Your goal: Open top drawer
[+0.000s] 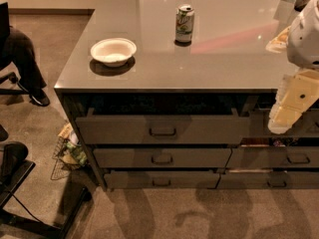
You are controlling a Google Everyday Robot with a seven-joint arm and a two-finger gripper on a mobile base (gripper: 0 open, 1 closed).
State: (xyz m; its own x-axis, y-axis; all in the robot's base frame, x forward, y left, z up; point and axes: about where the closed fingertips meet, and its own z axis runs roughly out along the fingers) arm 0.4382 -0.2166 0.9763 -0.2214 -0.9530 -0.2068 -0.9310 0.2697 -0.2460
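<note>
The top drawer [162, 128] is the wide dark grey one with the tallest front, just under the counter's front edge, with a small rectangular pull handle [162, 131] at its centre. Its front stands out from the cabinet, with a dark gap above it, and the inside is in shadow. My gripper [281, 121] hangs at the end of the pale arm at the right edge. It is to the right of the drawer front, higher than it, and away from the handle.
Two shallower drawers [162, 158] lie below, and narrower drawers [294, 158] to the right. On the counter [224, 63] stand a white bowl [113, 51] and a can [184, 24]. A wire basket [67, 153], a seated person's legs [22, 59] and a chair base [20, 193] are at the left.
</note>
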